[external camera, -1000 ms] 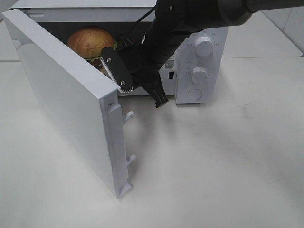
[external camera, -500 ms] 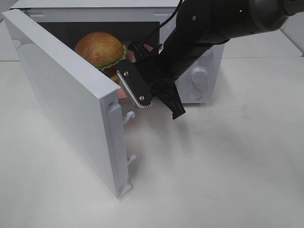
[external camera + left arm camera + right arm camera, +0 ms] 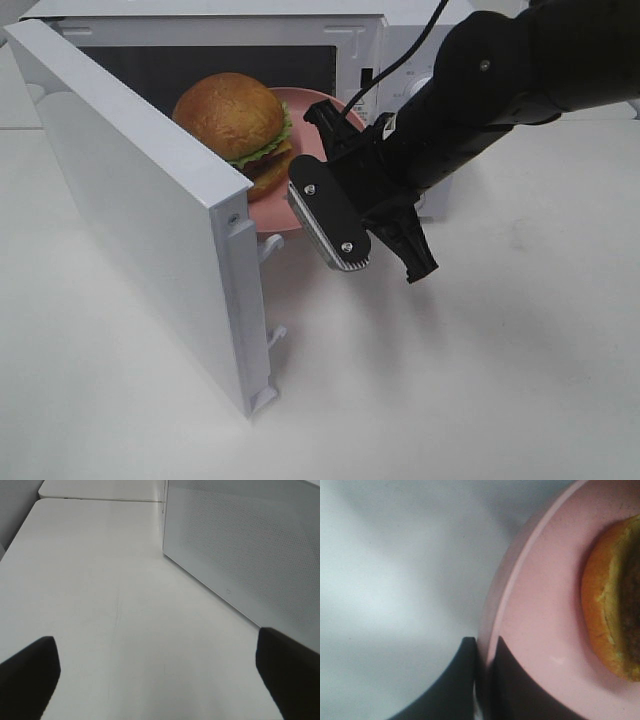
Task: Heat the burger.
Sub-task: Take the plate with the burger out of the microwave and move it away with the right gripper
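Plate grip inspection at the microwave (image 3: 400,40) mouth

We find the right gripper (image 3: 482,680) with jaws clamped on the pink plate (image 3: 330,110) rim, the burger (image 3: 232,120) riding on it at the opening behind the open door (image 3: 140,215); we advise keeping the plate level. Left gripper (image 3: 155,680) jaws stand apart over the tabletop (image 3: 100,580).

We saw the door (image 3: 140,200) hide the plate's (image 3: 312,110) left part; the burger (image 3: 615,625) was cut off and blurred.
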You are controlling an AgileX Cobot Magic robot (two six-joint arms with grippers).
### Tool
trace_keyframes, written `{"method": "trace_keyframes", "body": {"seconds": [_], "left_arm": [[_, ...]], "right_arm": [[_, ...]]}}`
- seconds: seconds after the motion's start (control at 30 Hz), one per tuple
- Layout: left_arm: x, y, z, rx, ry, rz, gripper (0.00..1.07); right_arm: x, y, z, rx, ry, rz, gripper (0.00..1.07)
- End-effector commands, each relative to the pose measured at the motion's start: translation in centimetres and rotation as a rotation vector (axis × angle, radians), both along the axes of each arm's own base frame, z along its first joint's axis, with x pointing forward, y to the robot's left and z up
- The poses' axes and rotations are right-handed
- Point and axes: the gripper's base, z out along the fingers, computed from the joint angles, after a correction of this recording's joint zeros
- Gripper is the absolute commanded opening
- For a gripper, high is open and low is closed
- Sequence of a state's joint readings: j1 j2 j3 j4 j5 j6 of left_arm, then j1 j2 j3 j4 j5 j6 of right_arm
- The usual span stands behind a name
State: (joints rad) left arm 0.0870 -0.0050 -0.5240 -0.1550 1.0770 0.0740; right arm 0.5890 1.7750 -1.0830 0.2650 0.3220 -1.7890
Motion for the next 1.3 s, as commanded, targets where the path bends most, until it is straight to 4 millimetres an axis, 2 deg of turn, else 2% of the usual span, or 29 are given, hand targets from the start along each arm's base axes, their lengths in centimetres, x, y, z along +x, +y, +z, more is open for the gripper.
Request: {"method": "trace_keyframes", "body": {"seconds": [0.03,0.4,0.5,0.57,1.3], "left_arm": [[-0.2,0.0,0.0,-0.004,-0.022,0.006,1.0],[-0.2,0.0,0.0,-0.004,-0.022,0.006,1.0],[-0.2,0.0,0.0,-0.004,-0.022,0.006,1.0],[-0.2,0.0,0.0,-0.004,-0.022,0.006,1.0],[-0.2,0.0,0.0,-0.004,-0.022,0.006,1.0]], "right_arm": [[0.2,-0.6,1.7,0.067,-0.092,-0.052,0.0],[-3.4,-2.9,1.8,0.057,-0.074,-0.058,0.0],[-3.7,-3.2,1.9,0.057,-0.073,-0.058,0.0],[-5.1,-4.0,2.1,0.065,-0.07,-0.07,0.0],[-12.0,-8.6,2.6,0.143,-0.055,-0.169,0.01]]}}
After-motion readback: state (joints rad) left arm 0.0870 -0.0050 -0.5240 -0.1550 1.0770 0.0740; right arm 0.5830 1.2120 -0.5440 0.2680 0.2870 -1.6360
